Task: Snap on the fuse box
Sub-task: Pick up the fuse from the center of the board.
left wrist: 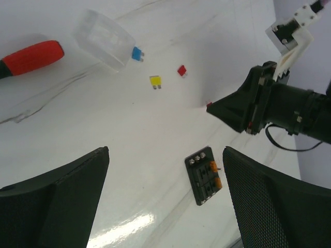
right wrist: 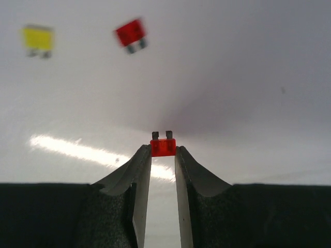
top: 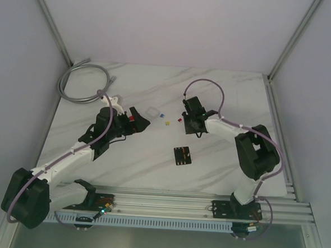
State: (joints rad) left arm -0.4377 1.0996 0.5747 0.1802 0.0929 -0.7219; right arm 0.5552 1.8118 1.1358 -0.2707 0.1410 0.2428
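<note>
Top view: fuse box (top: 182, 155) lies flat on white marbled table (top: 229, 94), mid-frame, just below right gripper (top: 188, 124), apart from both arms. Finger gaps too small to read here. Grey cable (top: 83, 82) coils upper left; pale walls all round.

Left wrist: left gripper (left wrist: 165, 155) spread wide, nothing betw. fingers, which bottom edge crops. Fuse box lower centre. Red tool handle (left wrist: 31, 58) cut off upper left, clear cover (left wrist: 103, 39) beside it.

Right wrist: right gripper narrow, pinching held red fuse (right wrist: 163, 147). Yellow fuse (right wrist: 38, 39) & loose red fuse (right wrist: 130, 33) blurred, upper left.
</note>
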